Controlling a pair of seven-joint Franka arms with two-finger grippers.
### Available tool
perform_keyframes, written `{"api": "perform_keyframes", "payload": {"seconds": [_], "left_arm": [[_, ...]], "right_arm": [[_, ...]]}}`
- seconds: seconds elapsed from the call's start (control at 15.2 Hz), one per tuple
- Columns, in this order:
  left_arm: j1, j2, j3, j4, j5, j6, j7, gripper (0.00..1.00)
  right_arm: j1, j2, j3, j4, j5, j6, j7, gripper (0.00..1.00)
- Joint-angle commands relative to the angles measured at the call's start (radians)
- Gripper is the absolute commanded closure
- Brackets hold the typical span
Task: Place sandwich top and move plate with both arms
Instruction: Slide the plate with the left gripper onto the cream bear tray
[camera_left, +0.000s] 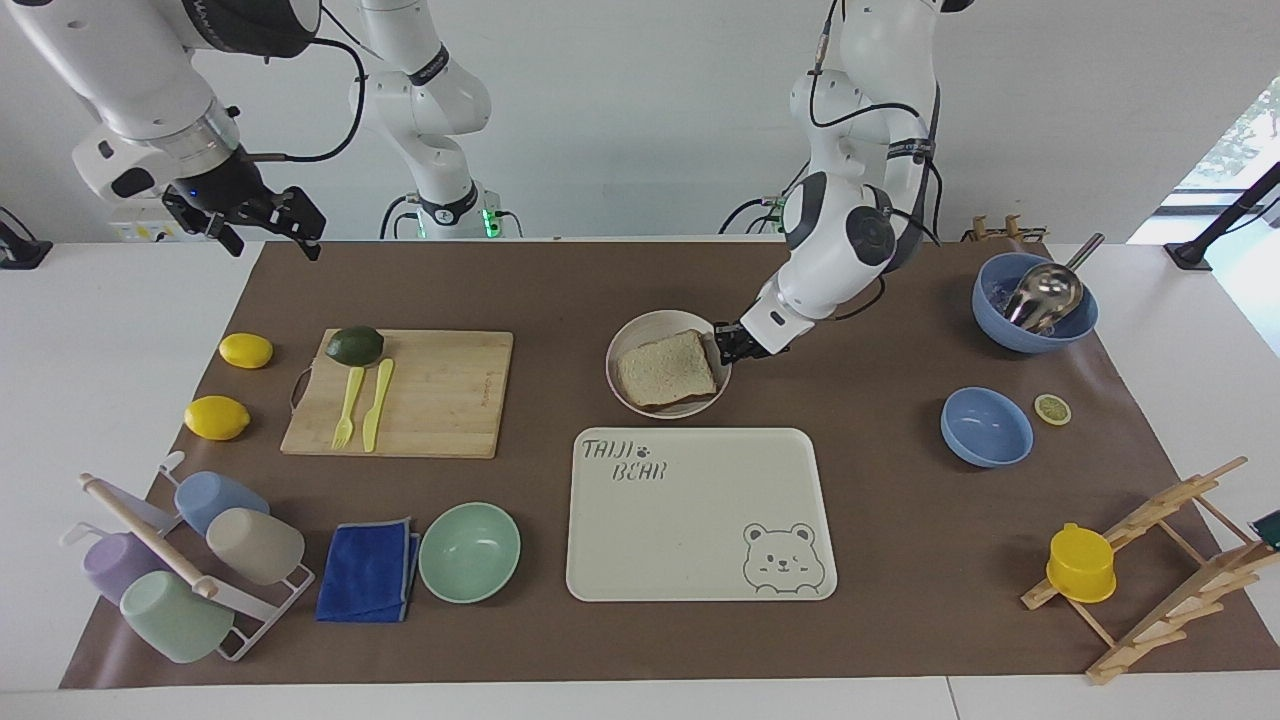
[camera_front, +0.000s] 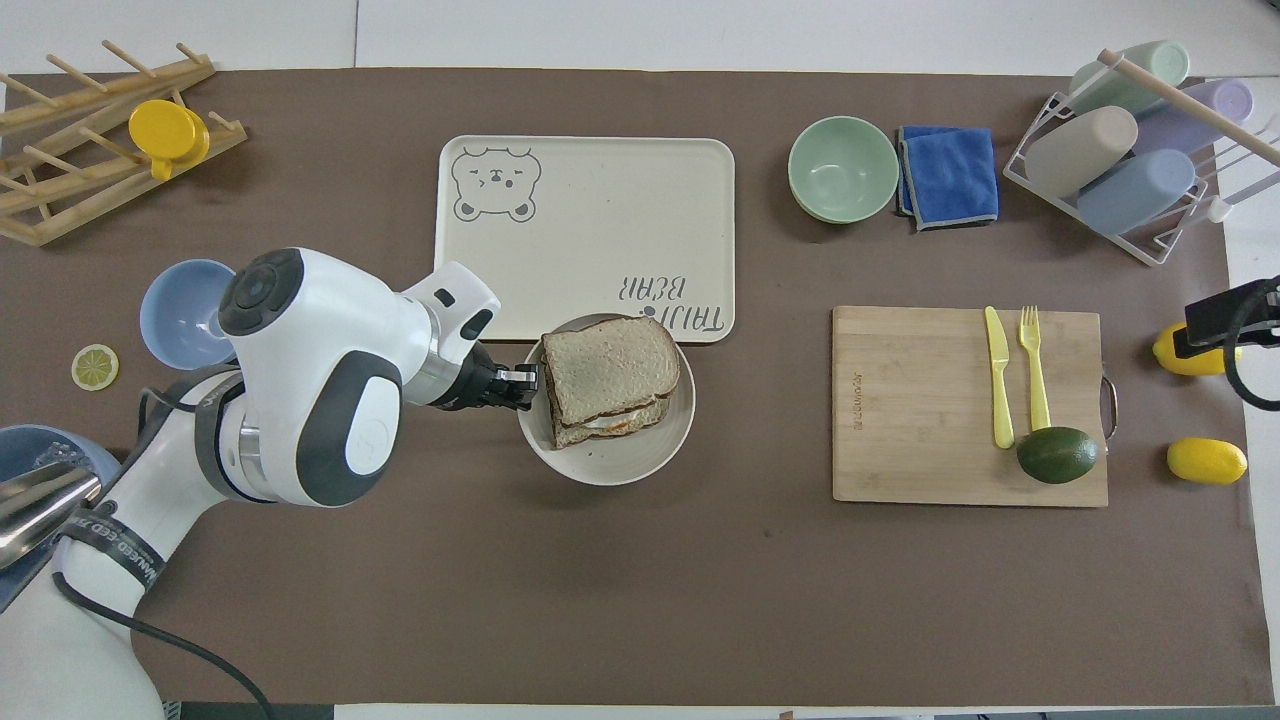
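Currently left gripper (camera_left: 728, 345) fingers pinch the plate (camera_left: 640, 329) rim, sandwich top (camera_left: 665, 368) aboard, beside the tray (camera_left: 700, 560); one-sided hold risks tilt. Right gripper (camera_left: 262, 226) waits, fingers apart.

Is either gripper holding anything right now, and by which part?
The left gripper grips the small round cream-white plate by its rim, at the left arm's end; the sandwich top lies on it. The right gripper, raised, holds nothing.
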Motion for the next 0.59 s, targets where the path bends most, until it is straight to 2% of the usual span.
{"api": "perform_keyframes", "payload": {"seconds": [0.0, 0.2, 0.53], "left_arm": [[0.054, 0.021, -0.002, 0.097, -0.031, -0.063, 0.04, 1.0], [0.066, 0.072, 0.004, 0.178, -0.027, -0.052, 0.077, 1.0], [0.12, 0.303, 0.004, 0.492, -0.008, -0.15, 0.077, 1.0]], "right_arm": [[-0.015, -0.012, 0.003, -0.008, 0.023, 0.012, -0.026, 0.0], [-0.016, -0.009, 0.0, -0.004, 0.023, 0.014, -0.026, 0.0], [-0.01, -0.009, 0.001, -0.004, 0.023, 0.009, -0.024, 0.0]]}}
